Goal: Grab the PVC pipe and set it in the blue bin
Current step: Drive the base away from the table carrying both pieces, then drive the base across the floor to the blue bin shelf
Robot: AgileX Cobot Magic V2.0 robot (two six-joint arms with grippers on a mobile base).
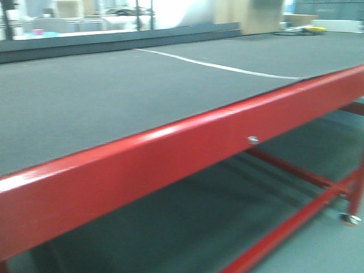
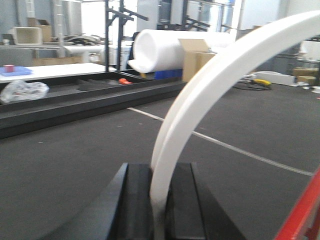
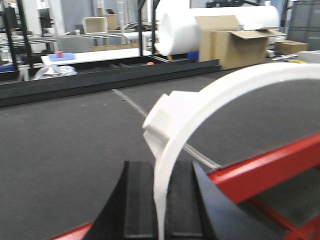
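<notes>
My left hand [image 2: 159,200] and right hand [image 3: 162,200] each pinch the white pipe [image 2: 210,75], lifted above the surface [image 2: 75,165] near its red edge [image 3: 265,167]. The grab looks done; I see a blue bin in the background.

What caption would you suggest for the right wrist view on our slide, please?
Right gripper clamps a curved white pipe above the dark tabletop with its red edge rail.

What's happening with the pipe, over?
Left gripper shut on PVC pipe. Right gripper shut on it too. Blue bin in the background. Red table ahead.
</notes>
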